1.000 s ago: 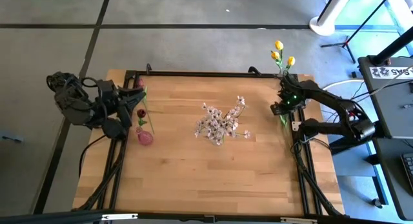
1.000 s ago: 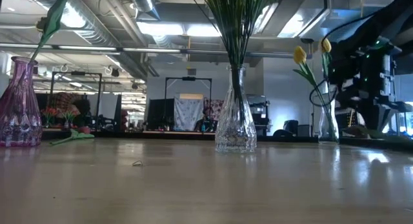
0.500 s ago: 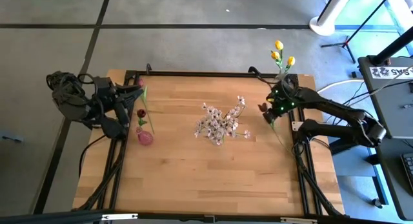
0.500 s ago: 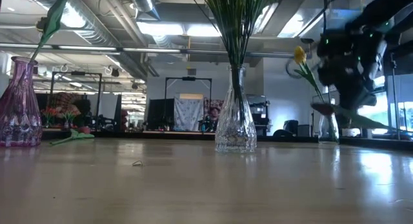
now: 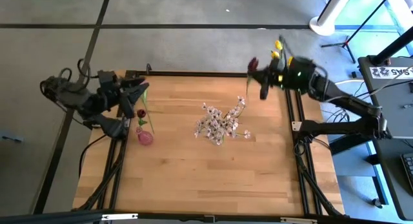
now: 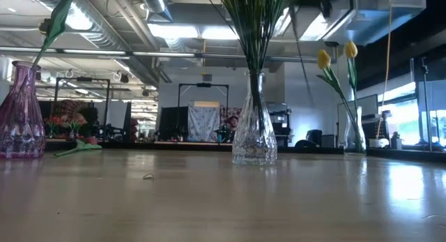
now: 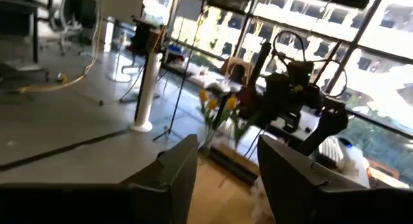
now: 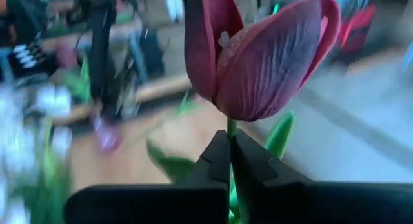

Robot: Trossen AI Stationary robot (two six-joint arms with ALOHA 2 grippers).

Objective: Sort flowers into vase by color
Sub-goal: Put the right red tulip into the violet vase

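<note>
The right gripper [image 5: 264, 79] hangs over the table's [image 5: 193, 166] far right corner, its fingers pinched tight on the green stem of a dark red-purple tulip [image 8: 255, 53]. At the left edge, the left gripper [image 5: 137, 95] waits with fingers partly open, holding nothing, beside the pink vase [image 5: 145, 137]. Pale blossoms [image 5: 221, 122] fill the centre vase; yellow tulips [image 6: 334, 55] stand far right.

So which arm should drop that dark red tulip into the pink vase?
Probably the right: its claw already grips the dark red tulip by the stem. The left claw is open beside the pink vase.
</note>
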